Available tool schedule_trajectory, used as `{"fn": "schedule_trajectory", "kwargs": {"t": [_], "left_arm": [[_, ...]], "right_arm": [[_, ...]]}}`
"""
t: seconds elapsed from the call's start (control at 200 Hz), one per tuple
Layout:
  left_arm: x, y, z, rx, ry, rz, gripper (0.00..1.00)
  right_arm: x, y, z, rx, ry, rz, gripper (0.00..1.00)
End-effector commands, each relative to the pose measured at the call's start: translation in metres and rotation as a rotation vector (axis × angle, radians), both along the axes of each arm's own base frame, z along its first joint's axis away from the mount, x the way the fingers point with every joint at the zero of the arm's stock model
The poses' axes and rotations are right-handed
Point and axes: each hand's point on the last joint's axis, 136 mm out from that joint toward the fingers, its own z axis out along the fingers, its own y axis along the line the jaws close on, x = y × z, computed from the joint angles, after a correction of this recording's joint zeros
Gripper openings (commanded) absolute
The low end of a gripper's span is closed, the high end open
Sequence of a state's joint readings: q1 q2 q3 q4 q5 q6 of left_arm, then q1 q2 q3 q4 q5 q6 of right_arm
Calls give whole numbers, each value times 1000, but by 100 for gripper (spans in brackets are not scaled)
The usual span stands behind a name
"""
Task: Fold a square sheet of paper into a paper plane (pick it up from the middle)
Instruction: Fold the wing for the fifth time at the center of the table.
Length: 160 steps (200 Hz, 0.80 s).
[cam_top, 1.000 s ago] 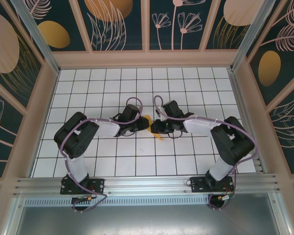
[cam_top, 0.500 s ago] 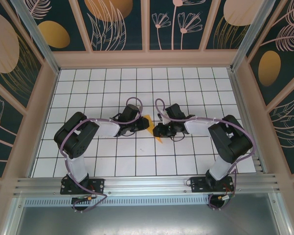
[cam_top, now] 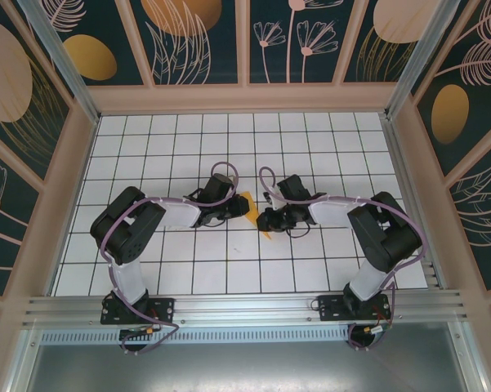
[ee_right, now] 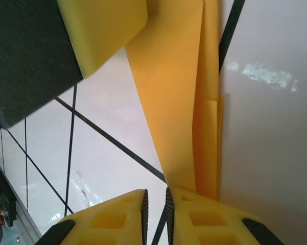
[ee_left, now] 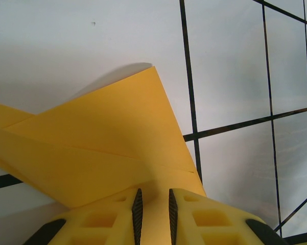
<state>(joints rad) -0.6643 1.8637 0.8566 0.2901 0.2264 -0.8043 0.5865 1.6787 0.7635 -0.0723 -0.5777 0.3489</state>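
The left claw [ee_left: 153, 214] was part open over the paper [ee_left: 107, 138]. The folded sheet lay beneath its fingers and spread out ahead of it, over the white worktop [ee_left: 235, 76]. The right claw [ee_right: 157, 217] was squeezed almost closed. The paper ran from under one of its fingers and on ahead. I could not tell if it pinched the paper.
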Motion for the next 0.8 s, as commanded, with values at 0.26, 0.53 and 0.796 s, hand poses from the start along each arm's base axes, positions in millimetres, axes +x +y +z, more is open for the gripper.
{"fn": "schedule_trajectory", "kwargs": {"t": [0.26, 0.53, 0.796], "left_arm": [[-8, 29, -51, 165, 75, 50, 25], [-8, 31, -53, 172, 79, 57, 25], [-8, 32, -54, 182, 81, 59, 25]], "right_arm": [[-22, -17, -20, -51, 77, 16, 20], [-34, -27, -26, -78, 100, 21, 19], [-46, -39, -28, -101, 120, -14, 19]]}}
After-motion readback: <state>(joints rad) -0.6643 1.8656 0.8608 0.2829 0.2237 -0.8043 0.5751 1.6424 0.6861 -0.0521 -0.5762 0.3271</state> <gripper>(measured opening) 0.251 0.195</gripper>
